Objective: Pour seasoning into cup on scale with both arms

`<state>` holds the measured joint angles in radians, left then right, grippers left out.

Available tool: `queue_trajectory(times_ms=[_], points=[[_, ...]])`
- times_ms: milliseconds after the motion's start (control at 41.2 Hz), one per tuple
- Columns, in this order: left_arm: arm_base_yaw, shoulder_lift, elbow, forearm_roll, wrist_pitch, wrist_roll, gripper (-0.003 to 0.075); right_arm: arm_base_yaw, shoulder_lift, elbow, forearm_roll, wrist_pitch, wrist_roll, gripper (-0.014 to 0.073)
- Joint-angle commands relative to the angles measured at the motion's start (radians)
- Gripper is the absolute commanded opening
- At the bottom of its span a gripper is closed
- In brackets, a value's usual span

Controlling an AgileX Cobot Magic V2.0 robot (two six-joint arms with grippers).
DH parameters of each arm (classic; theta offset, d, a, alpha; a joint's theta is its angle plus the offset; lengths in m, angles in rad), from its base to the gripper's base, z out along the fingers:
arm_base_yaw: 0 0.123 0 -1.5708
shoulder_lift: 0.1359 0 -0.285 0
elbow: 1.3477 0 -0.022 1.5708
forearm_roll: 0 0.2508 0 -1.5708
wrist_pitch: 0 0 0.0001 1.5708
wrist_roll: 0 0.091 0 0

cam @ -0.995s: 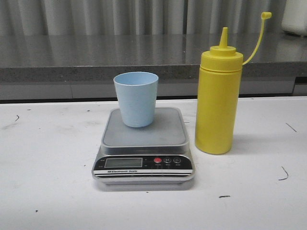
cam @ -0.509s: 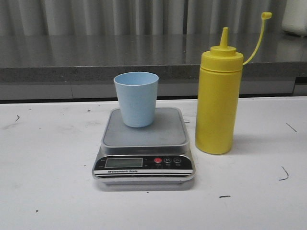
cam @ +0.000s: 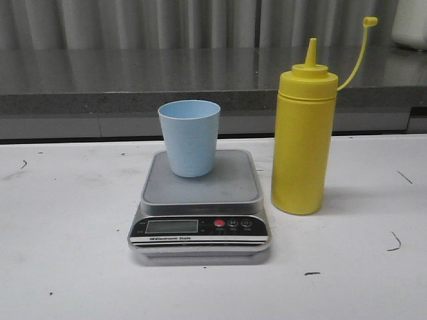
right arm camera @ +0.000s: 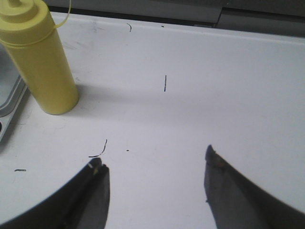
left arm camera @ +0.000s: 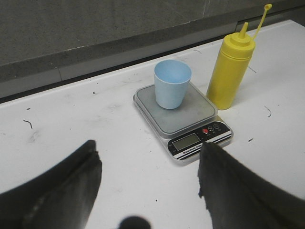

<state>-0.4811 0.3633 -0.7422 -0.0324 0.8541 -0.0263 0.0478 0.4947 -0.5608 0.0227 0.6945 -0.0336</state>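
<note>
Yellow, pale blue and grey on white.
The seasoning bottle [cam: 303, 143] is solid yellow; the cup [cam: 189, 137] is pale blue; the scale [cam: 200, 203] has a grey platform, black panel, red button; the table [cam: 67, 267] is white with dark scuffs.

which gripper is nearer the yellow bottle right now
Right. The right gripper hangs open well to the right of the yellow bottle; the left gripper sits back short of the scale, open.

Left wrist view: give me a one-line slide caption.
Open left gripper above the table, facing the blue cup on the scale, yellow seasoning bottle beside it.
</note>
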Motion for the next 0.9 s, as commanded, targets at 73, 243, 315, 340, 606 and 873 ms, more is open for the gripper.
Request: queue_trajectory(times_ms=[73,243,315,340,606,873], points=[[0.003,0.01,-0.025,-0.011,-0.075,0.002,0.0439,-0.004,0.01,-0.026,-0.012,-0.062,-0.011,0.046],[0.003,0.01,-0.025,-0.011,-0.075,0.002,0.0439,-0.004,0.01,-0.026,-0.012,-0.062,-0.011,0.046],[0.003,0.01,-0.025,-0.011,-0.075,0.002,0.0439,-0.004,0.01,-0.026,-0.012,-0.062,-0.011,0.046],[0.003,0.01,-0.025,-0.011,-0.075,0.002,0.0439,-0.004,0.01,-0.026,-0.011,-0.063,-0.011,0.046],[0.003,0.01,-0.025,-0.011,-0.075,0.002,0.0439,-0.004,0.028,-0.026,-0.011,-0.088,-0.016,0.0467],[0.003,0.01,-0.025,-0.011,-0.075,0.002,0.0439,0.091,0.116,-0.027,-0.006,-0.142,-0.068,0.0606]])
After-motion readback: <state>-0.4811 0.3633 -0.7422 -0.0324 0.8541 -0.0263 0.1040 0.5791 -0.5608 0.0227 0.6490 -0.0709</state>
